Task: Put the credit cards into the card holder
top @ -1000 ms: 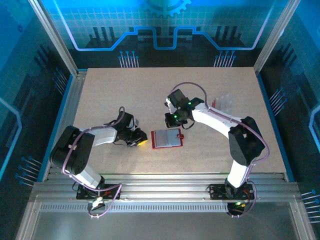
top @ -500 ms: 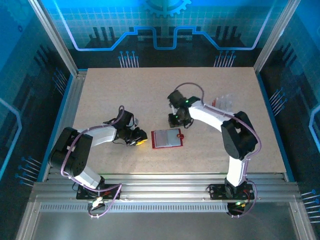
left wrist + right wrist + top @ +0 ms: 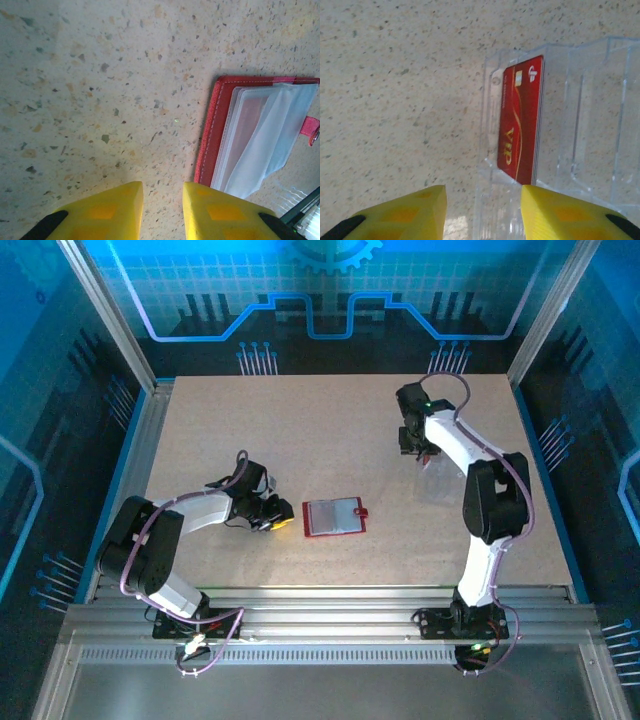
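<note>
Right pincer (image 3: 482, 212) hovers with its fingers apart and empty. I see the red credit card (image 3: 521, 125) at 12 o'clock from it, sitting in a clear plastic tray (image 3: 590, 100). On the overhead view that tray is toward 2 o'clock from the card holder (image 3: 333, 517), well apart. Left pincer (image 3: 162, 207) is parted too, gripping nothing, low over the surface (image 3: 100, 75). The card holder lies open at its 2 o'clock.

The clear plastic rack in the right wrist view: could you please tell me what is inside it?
A red VIP card sits in one slot of the clear rack. The edges of more cards stacked behind the card show along its right side.
</note>
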Controlling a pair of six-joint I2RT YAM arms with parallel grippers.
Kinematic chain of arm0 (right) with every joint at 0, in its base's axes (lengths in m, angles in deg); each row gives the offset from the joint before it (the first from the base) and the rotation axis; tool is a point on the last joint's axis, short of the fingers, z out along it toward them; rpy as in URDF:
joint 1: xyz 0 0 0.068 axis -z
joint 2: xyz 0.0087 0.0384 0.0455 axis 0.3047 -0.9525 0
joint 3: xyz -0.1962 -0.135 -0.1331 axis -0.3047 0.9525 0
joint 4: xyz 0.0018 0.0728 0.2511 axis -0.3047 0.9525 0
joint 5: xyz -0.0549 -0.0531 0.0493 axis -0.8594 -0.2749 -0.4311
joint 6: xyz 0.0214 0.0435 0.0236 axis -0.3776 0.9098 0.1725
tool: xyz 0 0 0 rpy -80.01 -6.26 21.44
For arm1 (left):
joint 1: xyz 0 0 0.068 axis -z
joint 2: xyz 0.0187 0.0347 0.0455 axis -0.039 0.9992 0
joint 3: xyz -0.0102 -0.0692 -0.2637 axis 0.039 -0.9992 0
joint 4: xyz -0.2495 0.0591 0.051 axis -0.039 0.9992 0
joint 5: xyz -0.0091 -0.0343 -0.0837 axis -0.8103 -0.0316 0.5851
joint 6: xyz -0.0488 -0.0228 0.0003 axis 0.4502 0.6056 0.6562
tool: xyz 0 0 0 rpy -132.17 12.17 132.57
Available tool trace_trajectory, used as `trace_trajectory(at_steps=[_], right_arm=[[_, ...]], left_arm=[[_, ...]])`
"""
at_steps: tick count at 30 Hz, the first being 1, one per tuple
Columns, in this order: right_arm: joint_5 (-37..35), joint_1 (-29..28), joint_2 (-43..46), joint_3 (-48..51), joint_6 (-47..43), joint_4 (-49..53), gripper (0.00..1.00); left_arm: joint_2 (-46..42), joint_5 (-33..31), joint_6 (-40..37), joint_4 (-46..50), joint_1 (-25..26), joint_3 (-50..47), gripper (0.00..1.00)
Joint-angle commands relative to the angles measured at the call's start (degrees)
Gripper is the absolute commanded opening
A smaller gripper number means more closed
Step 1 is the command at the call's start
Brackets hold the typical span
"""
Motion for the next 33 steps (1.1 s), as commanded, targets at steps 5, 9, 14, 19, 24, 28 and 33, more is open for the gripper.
trace_trajectory(at_steps=[5,9,14,19,24,28,33], right_arm=[[-5.9,2.52,-7.17,-5.64,-1.93,3.41,0.43],[-4.55,3.92,-7.95,-6.82,-2.18,3.13,0.43],[-1.96,5.25,-9.24,-7.78,-2.57,3.26,0.43],[3.53,6.02,-10.47,-7.17,-3.39,1.69,0.4],[5.22,6.06,-11.67,-7.19,-3.56,1.61,0.33],[7.95,5.94,-11.52,-6.25,-4.43,0.96,0.24],[12.29,4.93,-9.67,-2.91,-5.91,-1.37,0.16]], left_arm=[[-1.72,-0.63,-1.46,1.82,-0.29,0.37,0.28],[-2.05,-1.07,-1.49,2.09,-0.28,-0.05,0.28],[-1.78,-0.99,-1.36,1.74,-0.29,-0.06,0.28],[-2.19,-1.25,-1.45,2.16,-0.31,0.08,0.28],[-2.26,-1.25,-1.31,2.26,-0.33,0.02,0.28],[-2.17,-1.34,-1.34,2.22,-0.27,0.02,0.28],[-1.88,-1.16,-1.17,2.04,-0.24,0.35,0.28]])
